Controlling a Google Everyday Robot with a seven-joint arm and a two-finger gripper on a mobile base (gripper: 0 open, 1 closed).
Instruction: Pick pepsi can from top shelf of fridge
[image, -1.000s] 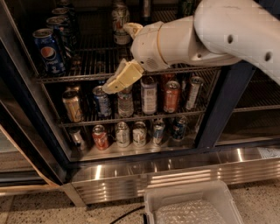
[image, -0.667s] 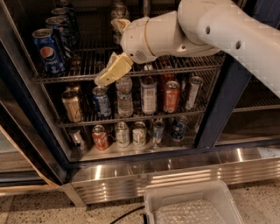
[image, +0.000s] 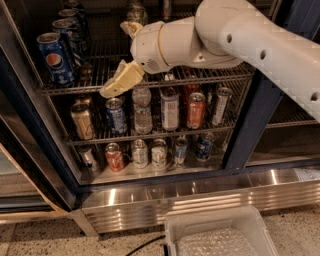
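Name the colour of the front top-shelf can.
The can is blue with a red-white-blue logo, camera view; the gripper is right of it.

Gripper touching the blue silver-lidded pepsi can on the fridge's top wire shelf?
No, the gripper hangs right of the blue pepsi can, with bare rods of the chrome wire top shelf showing between them.

The pepsi can (image: 55, 59) is blue with a silver lid and its round logo faces out. It stands upright at the front left of the top shelf (image: 210, 76), a chrome wire rack in the open fridge (image: 252, 125). The gripper (image: 125, 55) hangs at the shelf's front edge, right of the can and apart from it, jaws spread.
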